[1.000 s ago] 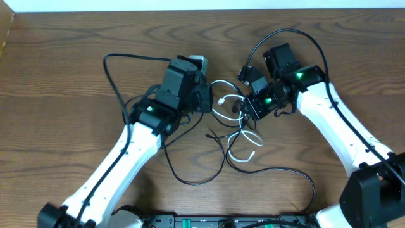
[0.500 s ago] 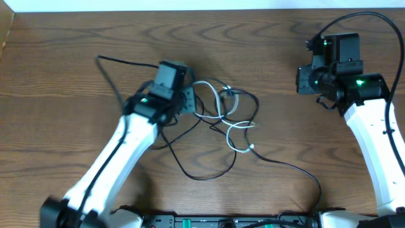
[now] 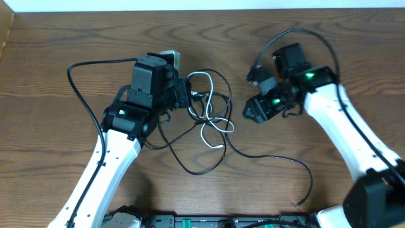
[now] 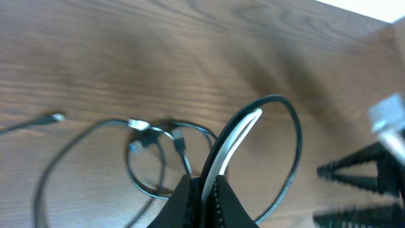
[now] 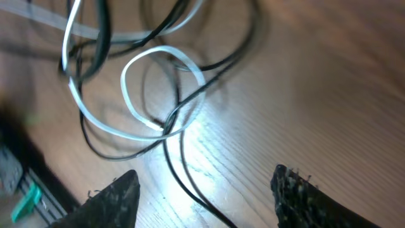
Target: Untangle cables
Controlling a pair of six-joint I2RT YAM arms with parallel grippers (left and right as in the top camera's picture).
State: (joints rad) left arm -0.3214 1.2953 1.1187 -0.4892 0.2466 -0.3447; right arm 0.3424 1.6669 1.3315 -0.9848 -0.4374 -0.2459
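Wood tabletop (image 3: 57,38) spreads wide around the tangled cables (image 3: 209,122).

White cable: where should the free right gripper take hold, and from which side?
Probably the white cable at its loose loop, lying flat, clear of the left gripper, which pinches both cords. Come down from the right, the open right gripper straddling the white strand where no black cable crosses.
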